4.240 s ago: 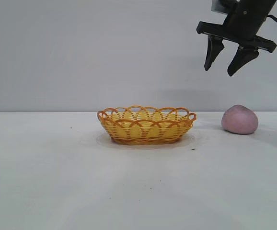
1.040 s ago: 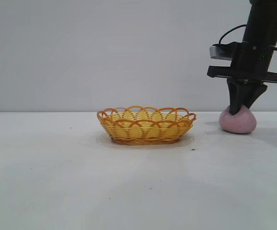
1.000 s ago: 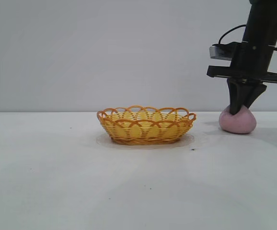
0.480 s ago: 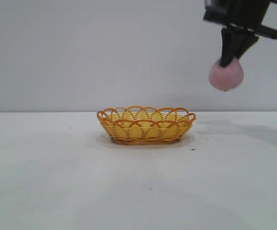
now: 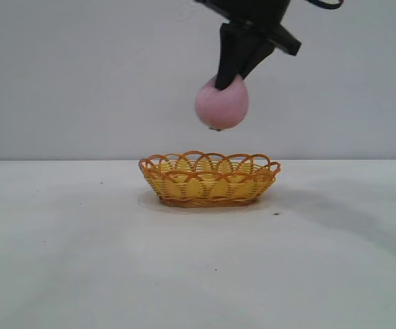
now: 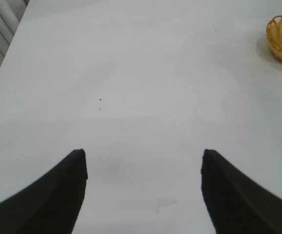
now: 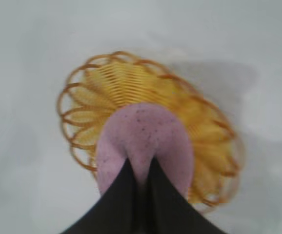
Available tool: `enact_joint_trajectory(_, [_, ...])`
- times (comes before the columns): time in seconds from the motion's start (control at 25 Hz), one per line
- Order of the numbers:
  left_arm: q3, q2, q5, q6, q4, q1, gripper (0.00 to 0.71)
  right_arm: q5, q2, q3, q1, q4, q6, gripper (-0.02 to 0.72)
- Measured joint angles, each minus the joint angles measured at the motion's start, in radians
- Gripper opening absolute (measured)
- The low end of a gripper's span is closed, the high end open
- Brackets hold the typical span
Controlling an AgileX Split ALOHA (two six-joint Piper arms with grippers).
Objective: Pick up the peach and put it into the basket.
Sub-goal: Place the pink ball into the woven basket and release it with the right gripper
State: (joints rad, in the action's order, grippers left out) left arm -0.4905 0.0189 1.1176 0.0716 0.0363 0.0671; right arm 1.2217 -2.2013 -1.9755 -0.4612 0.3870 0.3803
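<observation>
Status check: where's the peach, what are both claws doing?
Right claw shut on the peach, hanging above the basket. Left claw open, empty, parked over bare table. Nothing blocking the drop.

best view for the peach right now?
Exterior view: the whole peach hangs from the shut right gripper, clear above the basket. Right wrist view shows it close, partly behind the gripper fingers. Left wrist view misses it.

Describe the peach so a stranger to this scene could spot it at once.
Start at the orange-yellow woven basket in the middle of the white table. Look straight above it: the right end effector hangs there, pinched shut on the peach. It is the only pale pink rounded lump, and it touches nothing else.
</observation>
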Motion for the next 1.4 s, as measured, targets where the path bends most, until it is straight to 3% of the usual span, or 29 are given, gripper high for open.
enact_joint_trajectory(0.44, [0.0,0.0,0.0,0.0,0.0,0.0,0.442,-0.106,-0.096,0.0,-0.025,-0.063,-0.011,0.0])
enact_joint_trajectory(0.48, [0.0,0.0,0.0,0.0,0.0,0.0,0.442,-0.109,-0.096,0.0,-0.025,-0.065,-0.013,0.061])
enact_joint_trajectory(0.52, [0.0,0.0,0.0,0.0,0.0,0.0,0.442,-0.109,-0.096,0.0,-0.025,-0.069,-0.015,0.061])
enact_joint_trajectory(0.76, [0.0,0.0,0.0,0.0,0.0,0.0,0.442,-0.08,-0.096,0.0,-0.025,-0.081,-0.02,0.302])
enact_joint_trajectory(0.88, [0.0,0.0,0.0,0.0,0.0,0.0,0.442,-0.061,-0.096,-0.014,-0.025,-0.085,-0.024,0.301])
enact_joint_trajectory(0.92, [0.0,0.0,0.0,0.0,0.0,0.0,0.442,-0.049,-0.096,-0.021,-0.025,-0.085,-0.024,0.356])
enact_joint_trajectory(1.04, [0.0,0.0,0.0,0.0,0.0,0.0,0.442,-0.019,-0.096,-0.056,-0.025,-0.098,-0.041,0.355])
enact_joint_trajectory(1.32, [0.0,0.0,0.0,0.0,0.0,0.0,0.442,0.012,-0.096,-0.178,0.002,-0.29,-0.181,0.355])
enact_joint_trajectory(1.4, [0.0,0.0,0.0,0.0,0.0,0.0,0.442,0.012,-0.096,-0.185,0.041,-0.316,-0.212,0.355])
